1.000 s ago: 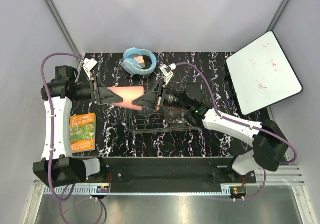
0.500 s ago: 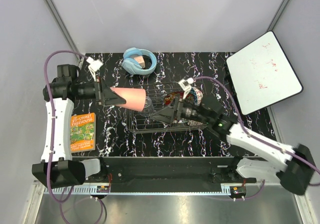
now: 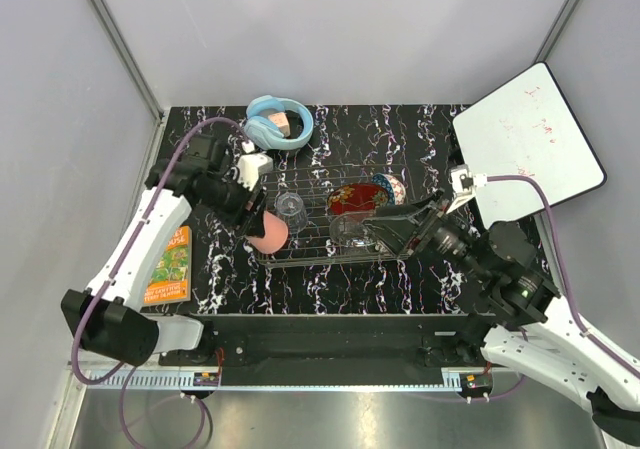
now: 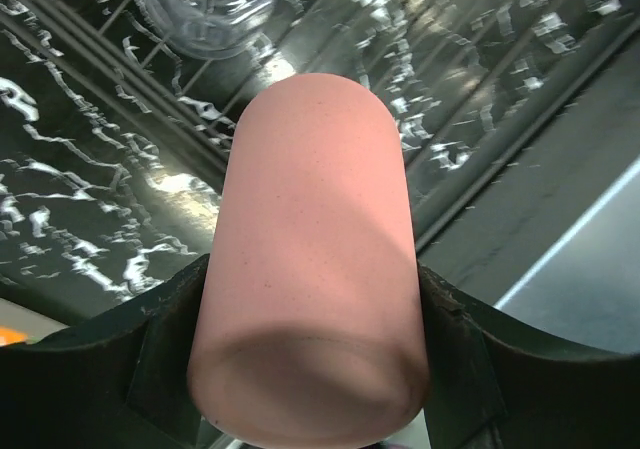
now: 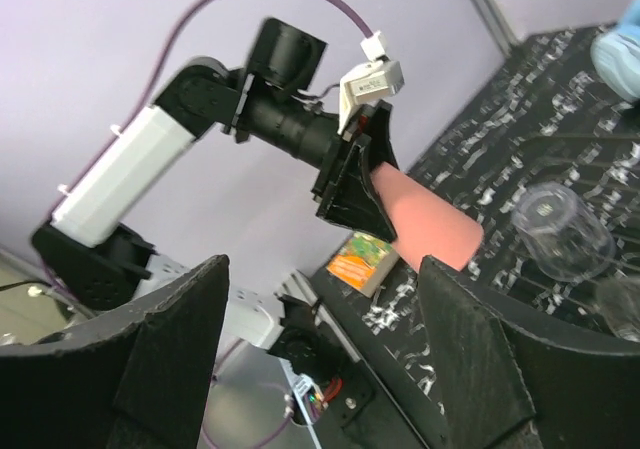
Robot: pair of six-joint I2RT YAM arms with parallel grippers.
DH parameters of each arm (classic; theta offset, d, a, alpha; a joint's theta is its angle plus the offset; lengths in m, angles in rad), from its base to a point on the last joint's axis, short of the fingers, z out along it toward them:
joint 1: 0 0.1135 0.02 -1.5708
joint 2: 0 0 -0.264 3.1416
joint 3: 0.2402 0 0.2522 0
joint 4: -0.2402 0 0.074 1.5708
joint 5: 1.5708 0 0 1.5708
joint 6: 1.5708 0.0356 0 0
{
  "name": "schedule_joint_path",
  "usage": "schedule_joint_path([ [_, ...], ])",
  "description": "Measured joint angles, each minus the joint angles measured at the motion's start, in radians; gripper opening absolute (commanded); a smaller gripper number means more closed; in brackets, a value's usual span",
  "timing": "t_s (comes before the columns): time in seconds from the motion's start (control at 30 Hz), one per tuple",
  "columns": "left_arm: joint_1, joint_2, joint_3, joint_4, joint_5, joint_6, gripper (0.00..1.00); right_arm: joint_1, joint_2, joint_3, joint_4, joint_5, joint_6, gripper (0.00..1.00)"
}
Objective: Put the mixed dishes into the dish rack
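The left gripper (image 3: 252,219) clasped the cup (image 3: 270,233), whose long axis pointed steeply down over the rack's (image 3: 330,258) near-left corner, beside the tumbler (image 3: 290,209); the right gripper (image 3: 385,231) gaped empty at the rack's right.

Access to the left end of the dish rack (image 3: 318,231) is obstructed by the left end effector (image 3: 262,227) gripping the pink plastic cup (image 3: 271,236), with the clear tumbler (image 3: 290,209) just beside it. The right half is taken up by the red floral plate (image 3: 357,198), blue patterned bowl (image 3: 393,187), clear glass bowl (image 3: 349,231) and the spread right end effector (image 3: 385,234). Passage is open over the mid-rack grid and along the worktop (image 3: 330,284) in front.
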Motion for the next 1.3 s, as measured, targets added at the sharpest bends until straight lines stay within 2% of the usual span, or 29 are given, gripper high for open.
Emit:
schedule_joint_path([
  [0.3, -0.189, 0.121, 0.015, 0.071, -0.217, -0.02, 0.0, 0.0, -0.01, -0.074, -0.078, 0.067, 0.011, 0.8],
  [0.5, -0.276, 0.187, 0.015, 0.1, -0.283, -0.03, 0.0, 0.0, -0.069, -0.13, -0.106, 0.103, 0.023, 0.79],
  [0.9, -0.334, 0.257, 0.011, 0.127, -0.359, -0.031, 0.0, 0.0, -0.091, -0.159, -0.129, 0.139, 0.031, 0.79],
  [1.2, -0.365, 0.306, -0.053, 0.191, -0.385, -0.037, 0.0, 0.0, -0.086, -0.172, -0.128, 0.142, 0.041, 0.79],
  [1.23, -0.367, 0.306, -0.053, 0.194, -0.387, -0.038, 0.03, 0.0, -0.084, -0.174, -0.129, 0.142, 0.042, 0.8],
  [1.3, -0.369, 0.306, -0.055, 0.199, -0.388, -0.039, 0.19, 0.0, -0.082, -0.178, -0.129, 0.142, 0.042, 0.81],
])
